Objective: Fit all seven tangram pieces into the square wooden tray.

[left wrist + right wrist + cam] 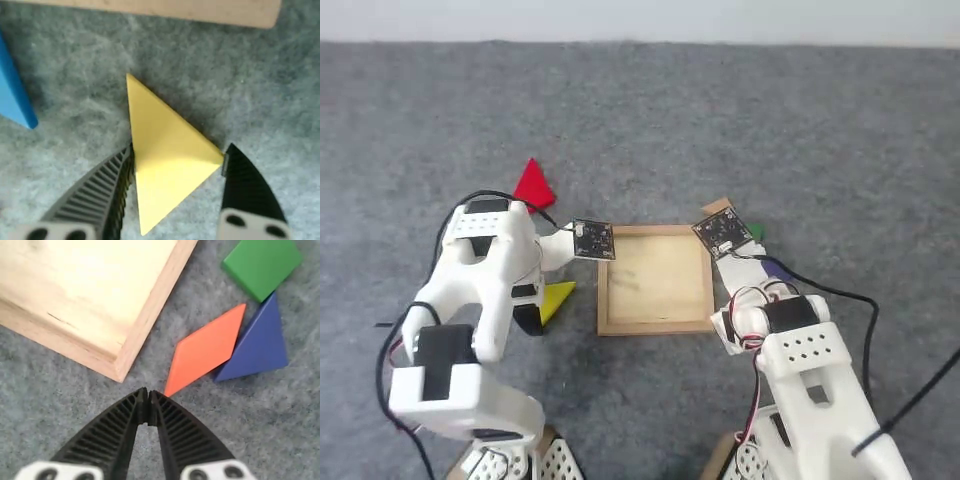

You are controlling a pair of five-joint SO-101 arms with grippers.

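While your left claw (177,157) is closing on the flat yellow triangle piece (165,165) between both jaws, likely for lifting, the bare square wooden tray (150,10) sits just ahead; right claw (149,407) fully closed, holding nothing.

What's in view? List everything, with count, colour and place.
carpet: 1, grey, under everything
tray: 1, light wood, between the arms
yellow triangle: 1, yellow, left of tray
red triangle: 1, red, far left of tray
blue piece: 1, light blue, near yellow triangle, partly out of frame
green piece: 1, green, right of tray
navy triangle: 1, dark blue, next to green piece
parallelogram: 1, orange, against navy triangle
left gripper: 1, black, closing on yellow triangle
right gripper: 1, black, shut, by parallelogram's tip
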